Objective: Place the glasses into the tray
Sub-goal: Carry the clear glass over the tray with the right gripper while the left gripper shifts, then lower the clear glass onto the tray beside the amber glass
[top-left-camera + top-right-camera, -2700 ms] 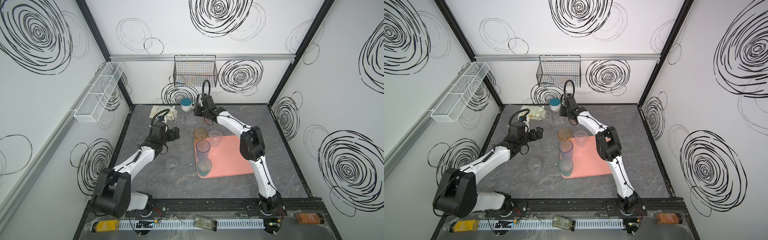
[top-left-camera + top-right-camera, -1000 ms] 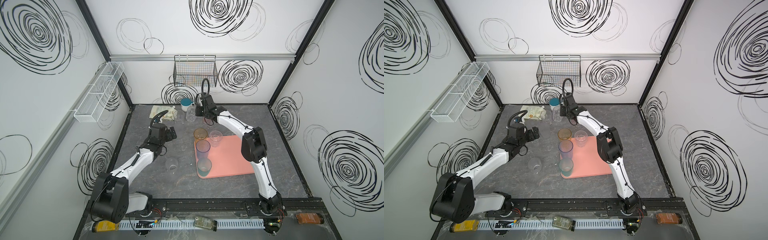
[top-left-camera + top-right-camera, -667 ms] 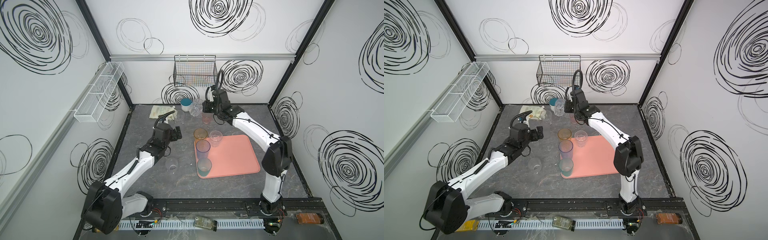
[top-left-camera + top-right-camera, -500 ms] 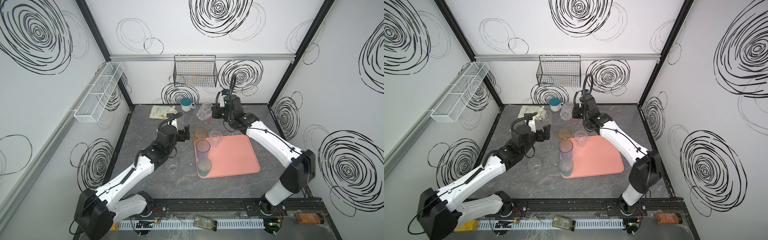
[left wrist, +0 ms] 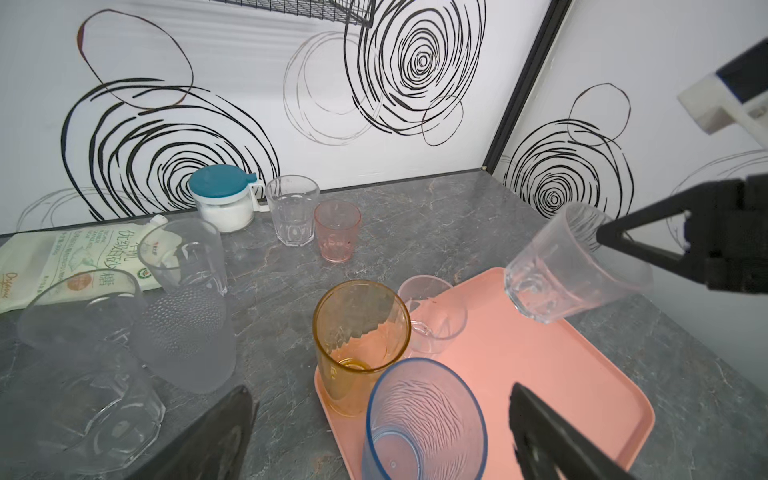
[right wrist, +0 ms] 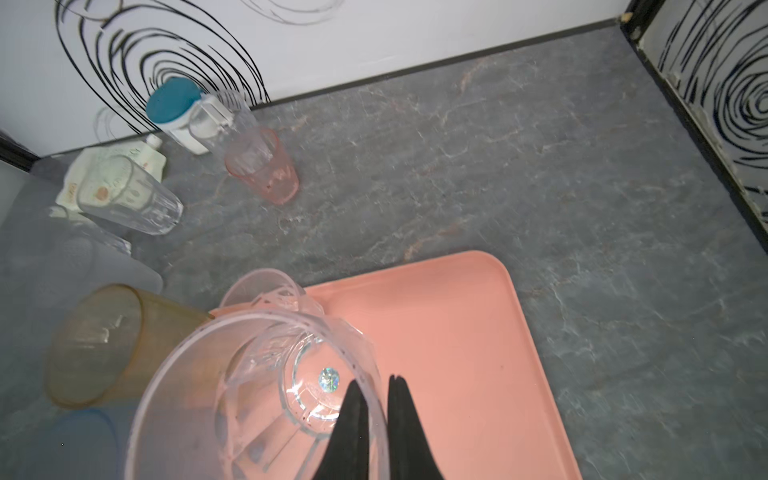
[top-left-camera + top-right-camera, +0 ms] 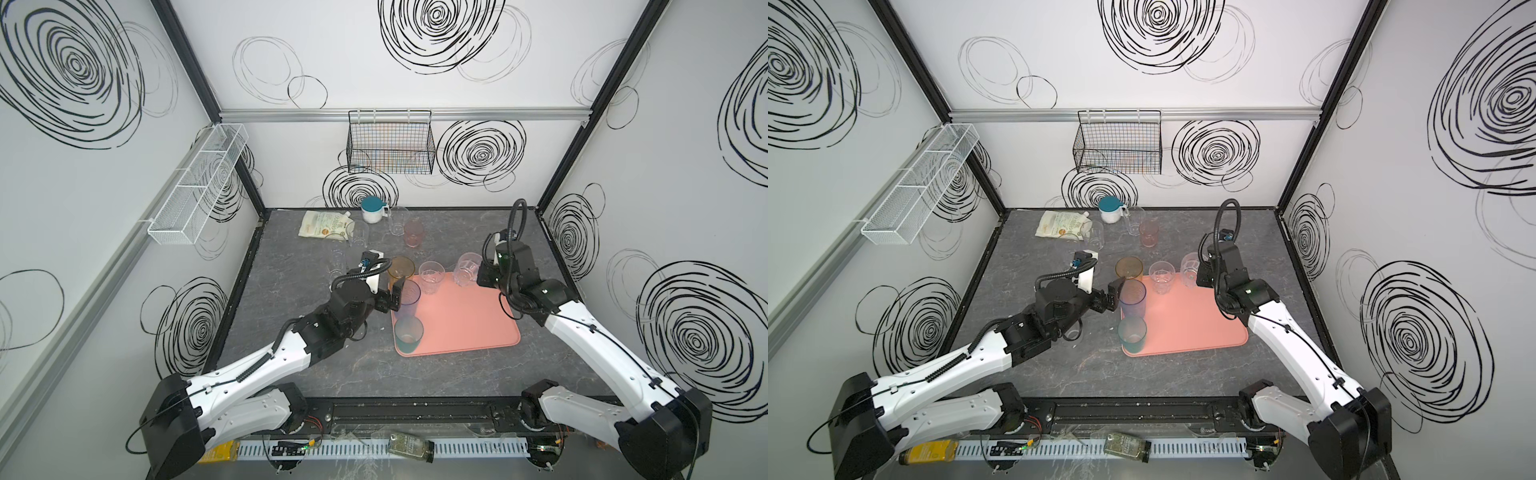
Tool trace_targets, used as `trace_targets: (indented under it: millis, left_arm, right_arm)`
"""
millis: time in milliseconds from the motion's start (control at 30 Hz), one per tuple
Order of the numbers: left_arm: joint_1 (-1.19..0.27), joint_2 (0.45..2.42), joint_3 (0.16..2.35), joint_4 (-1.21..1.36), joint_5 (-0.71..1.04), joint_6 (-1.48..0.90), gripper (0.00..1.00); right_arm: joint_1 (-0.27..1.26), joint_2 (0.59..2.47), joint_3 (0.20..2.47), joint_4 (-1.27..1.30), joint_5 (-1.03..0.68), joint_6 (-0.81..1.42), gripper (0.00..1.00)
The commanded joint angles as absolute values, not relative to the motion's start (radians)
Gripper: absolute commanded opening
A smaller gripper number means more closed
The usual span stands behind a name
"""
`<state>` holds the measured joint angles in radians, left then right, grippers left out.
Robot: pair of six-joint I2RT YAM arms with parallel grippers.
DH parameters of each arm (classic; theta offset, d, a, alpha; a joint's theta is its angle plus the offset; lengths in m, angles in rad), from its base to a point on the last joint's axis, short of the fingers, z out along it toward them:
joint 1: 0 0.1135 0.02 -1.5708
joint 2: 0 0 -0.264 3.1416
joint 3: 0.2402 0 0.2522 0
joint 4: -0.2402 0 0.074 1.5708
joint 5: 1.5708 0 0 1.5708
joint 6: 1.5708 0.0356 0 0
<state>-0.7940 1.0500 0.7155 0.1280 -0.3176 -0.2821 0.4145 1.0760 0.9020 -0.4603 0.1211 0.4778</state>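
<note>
The salmon-pink tray (image 7: 465,324) (image 7: 1192,320) lies right of centre. Along its left and far edges stand amber (image 7: 401,268), blue (image 7: 409,293), teal (image 7: 409,334) and clear (image 7: 430,276) glasses. My right gripper (image 6: 374,382) (image 7: 478,276) is shut on the wall of a clear glass (image 6: 257,395) (image 5: 573,266), which hangs tilted over the tray's far edge. My left gripper (image 5: 378,388) (image 7: 395,297) is open at the tray's left edge, with the blue glass (image 5: 424,419) just ahead between its fingers, untouched. A pink glass (image 7: 413,234) and several clear and frosted glasses (image 7: 359,235) stand on the table behind.
A white mug with a teal lid (image 7: 371,210) and a pouch (image 7: 324,224) sit by the back wall. A black wire basket (image 7: 390,147) hangs on that wall, a white one (image 7: 199,187) on the left wall. The tray's right half (image 7: 1208,307) is bare.
My right gripper carried the clear glass from the back of the table rightward and forward to the tray's far edge. My left arm swung forward and right to the blue glass.
</note>
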Motion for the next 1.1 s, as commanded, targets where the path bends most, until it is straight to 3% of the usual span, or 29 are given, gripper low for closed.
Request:
trace_targets:
  millis: [0,267,667,1067]
  left_arm:
    - [-0.741,1.048,0.715,0.138,-0.285,-0.315,0.99]
    - [-0.558,1.037,0.654,0.117,-0.204,-0.400,0.97]
    - [-0.541,1.060,0.596,0.139,-0.243,-0.367,0.98]
    - [-0.537,1.079,0.583,0.161,-0.252,-0.357,0.99]
  right_arm:
    - [0.447,1.051,0.833,-0.447,0.139,0.519,0.00]
    - [0.618,1.097,0.717,-0.292,0.218,0.601,0.00]
    - [0.679,1.365,0.794,-0.234,0.175,0.646,0.00]
    - [0.686,1.456,0.807,-0.180,0.178,0.652,0.00]
